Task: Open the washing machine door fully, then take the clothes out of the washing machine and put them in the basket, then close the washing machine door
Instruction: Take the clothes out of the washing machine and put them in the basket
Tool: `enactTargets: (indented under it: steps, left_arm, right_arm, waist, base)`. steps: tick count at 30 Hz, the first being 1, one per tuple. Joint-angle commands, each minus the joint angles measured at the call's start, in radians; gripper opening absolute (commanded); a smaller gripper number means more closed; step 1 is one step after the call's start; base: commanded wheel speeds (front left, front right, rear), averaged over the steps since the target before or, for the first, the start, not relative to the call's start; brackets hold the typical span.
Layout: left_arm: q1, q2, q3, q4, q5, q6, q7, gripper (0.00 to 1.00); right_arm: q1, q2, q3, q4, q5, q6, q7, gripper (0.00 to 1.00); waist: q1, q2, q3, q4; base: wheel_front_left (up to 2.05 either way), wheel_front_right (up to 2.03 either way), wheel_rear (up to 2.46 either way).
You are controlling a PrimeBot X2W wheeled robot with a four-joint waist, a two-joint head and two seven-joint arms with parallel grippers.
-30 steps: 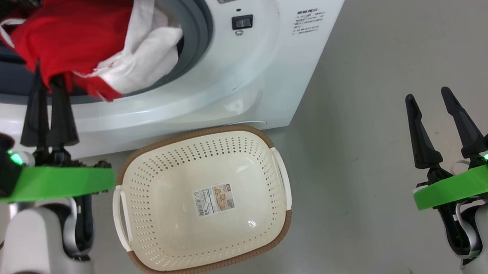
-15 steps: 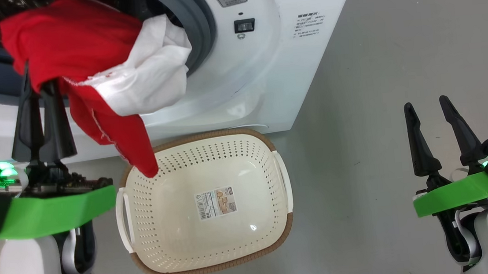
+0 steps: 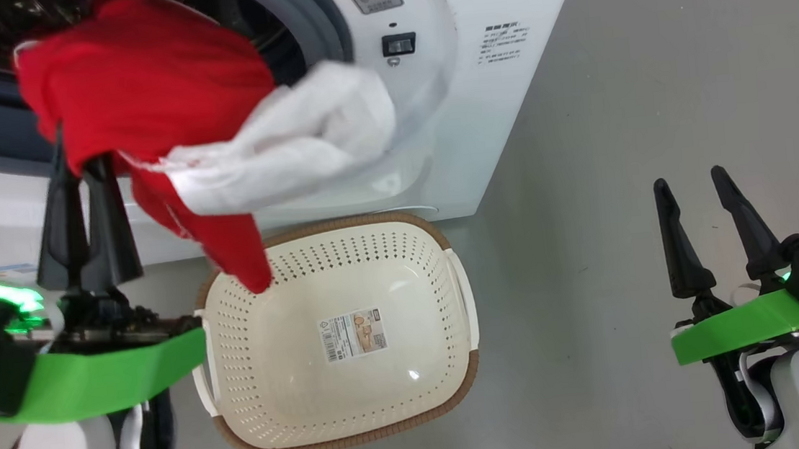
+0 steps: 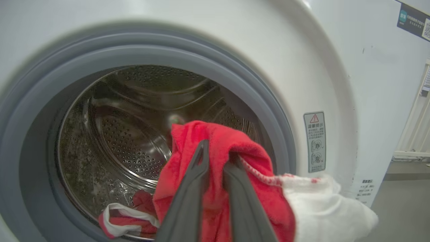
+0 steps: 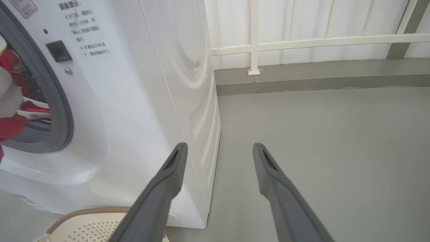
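Observation:
My left gripper (image 3: 79, 155) is shut on the clothes (image 3: 147, 73), a red garment with a white panel, held in front of the washing machine (image 3: 434, 127) opening. The white part billows to the right and a red end hangs over the far-left corner of the cream basket (image 3: 298, 392). In the left wrist view the gripper (image 4: 218, 154) pinches the red fabric (image 4: 248, 188) before the steel drum (image 4: 127, 134), and a red-and-white fold (image 4: 124, 218) lies on the drum's lower lip. My right gripper (image 3: 688, 179) stands open over the floor to the right. The washing machine door is out of view.
The basket sits on grey floor right against the machine's front. In the right wrist view the open right gripper (image 5: 219, 146) points past the machine's side (image 5: 188, 84) toward a white railing (image 5: 302, 42), with the basket rim (image 5: 87, 213) at the lower left.
The garment has come further out of the drum: its white part swung right and a red end dropped over the basket's corner. The right gripper stayed open beside the basket.

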Motion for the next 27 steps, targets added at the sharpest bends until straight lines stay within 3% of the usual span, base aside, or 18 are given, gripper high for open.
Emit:
enactTargets:
  steps: [1,12,27]
  left_arm:
    - [0.018,0.021,0.026,-0.016,-0.011,0.010,-0.005,0.00]
    - [0.038,0.021,-0.009,0.212,-0.040,0.005,-0.005,0.00]
    - [-0.055,0.021,-0.017,0.566,0.022,-0.027,-0.005,0.00]
  right_arm:
    - [0.007,-0.003,0.023,-0.022,-0.006,0.006,-0.006,1.00]
    - [-0.014,-0.001,0.025,-0.027,-0.001,0.006,-0.006,1.00]
    - [-0.062,0.001,0.030,-0.041,0.010,0.006,-0.006,1.00]
  waist:
    - [0.0000,0.0000,0.002,-0.002]
    - [0.0000,0.0000,0.051,-0.014]
    - [0.0000,0.0000,0.166,-0.050]
  base:
    - [0.00,0.00,0.00]
    - [0.00,0.00,0.00]
    - [0.00,0.00,0.00]
